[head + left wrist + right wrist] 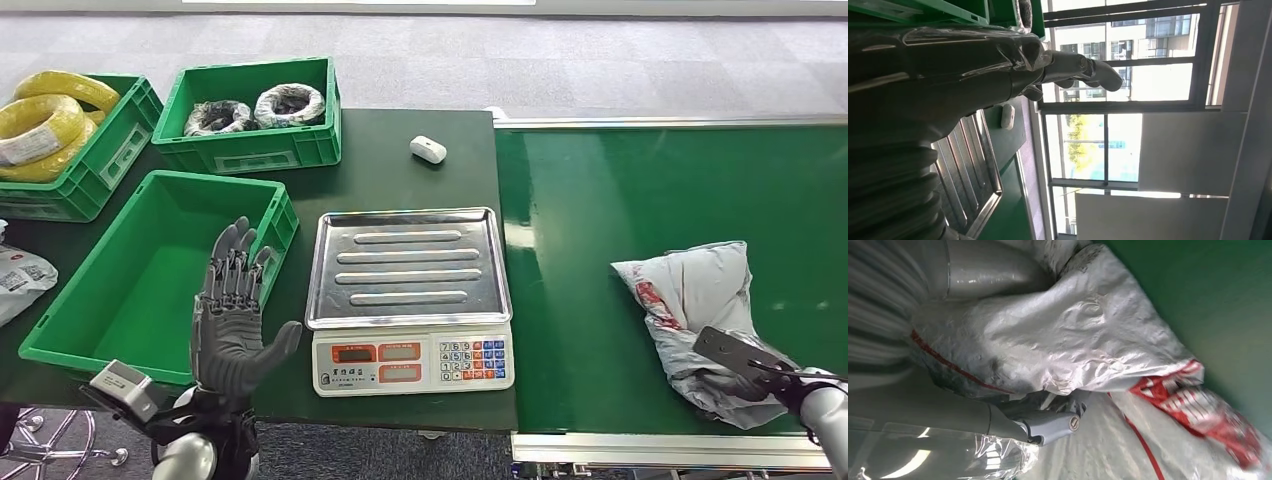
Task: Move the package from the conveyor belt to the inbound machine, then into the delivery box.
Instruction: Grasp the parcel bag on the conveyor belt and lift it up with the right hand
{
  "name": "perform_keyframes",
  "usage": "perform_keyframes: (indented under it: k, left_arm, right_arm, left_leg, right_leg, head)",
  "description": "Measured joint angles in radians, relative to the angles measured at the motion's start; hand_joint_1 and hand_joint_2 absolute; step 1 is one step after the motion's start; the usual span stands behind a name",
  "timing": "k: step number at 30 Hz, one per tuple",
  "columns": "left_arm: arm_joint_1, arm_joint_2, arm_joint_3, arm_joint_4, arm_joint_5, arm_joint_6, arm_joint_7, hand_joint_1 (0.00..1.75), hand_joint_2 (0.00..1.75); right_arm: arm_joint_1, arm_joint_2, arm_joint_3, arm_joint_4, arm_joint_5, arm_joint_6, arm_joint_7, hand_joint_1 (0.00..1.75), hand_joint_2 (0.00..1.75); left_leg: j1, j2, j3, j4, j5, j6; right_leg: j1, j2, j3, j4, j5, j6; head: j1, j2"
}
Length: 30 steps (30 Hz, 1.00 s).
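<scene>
Two hands in play. Right hand (745, 372) closed on the package (700, 300), thumb (993, 270) and fingers (1048, 422) sunk into crumpled grey plastic with red print, there on the green conveyor belt (620, 200), right of the scale (410, 300). Left hand (232, 320) raised with fingers (235, 255) spread apart, nothing held, just left of the scale, over the near right corner of the empty green bin (60, 340). Behind the scale, a small white object (428, 150) on the dark table (390, 170). Back-left of the scale, a green crate (250, 148) holding wrapped coils (290, 103), and farther left another crate (120, 150) with yellow coils (45, 125).
</scene>
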Motion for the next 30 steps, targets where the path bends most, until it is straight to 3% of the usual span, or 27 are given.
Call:
perform_keyframes:
  k: [10,14,18,25,30]
  left_arm:
    - [0.055,0.011,0.013,-0.04,-0.002,0.033,-0.015,0.0,1.75]
    - [0.084,0.014,0.017,-0.066,-0.006,0.043,-0.016,0.0,1.75]
    - [0.098,0.014,0.018,-0.079,-0.008,0.037,-0.016,0.0,1.75]
    - [0.078,-0.004,0.003,-0.069,-0.009,0.007,-0.015,0.0,1.75]
    - [0.039,-0.026,-0.03,-0.04,-0.016,-0.015,-0.008,0.0,1.75]
  right_arm:
    - [-0.035,0.03,0.093,-0.082,-0.056,-0.063,0.026,1.75,1.75]
    - [-0.105,0.035,0.115,-0.106,-0.056,-0.143,0.061,1.75,1.75]
    - [-0.197,0.058,0.135,-0.136,-0.028,-0.163,0.106,1.75,1.75]
    - [-0.391,0.188,0.217,-0.13,0.058,-0.179,0.184,1.75,1.75]
    - [-0.519,0.347,0.273,-0.065,0.095,-0.192,0.241,1.75,1.75]
  left_leg:
    - [0.0,-0.001,-0.001,0.0,0.0,0.0]
    - [0.0,0.0,-0.001,0.0,0.0,0.0]
    - [0.0,0.0,-0.002,0.0,0.001,0.0]
    - [0.0,0.002,-0.002,0.0,0.002,-0.001]
    - [0.0,0.005,-0.002,0.0,0.002,-0.001]
  right_leg:
    - [0.0,0.0,-0.001,0.0,0.0,0.0]
    - [0.0,0.0,-0.001,0.0,0.0,0.0]
    - [0.0,0.0,-0.002,0.0,0.0,0.0]
    - [0.0,0.001,-0.003,0.001,0.0,0.0]
    - [0.0,0.004,-0.004,0.001,0.001,-0.001]
  head:
    - [0.0,0.0]
    - [0.0,0.0]
    - [0.0,0.0]
    - [0.0,0.0]
    - [0.0,0.0]
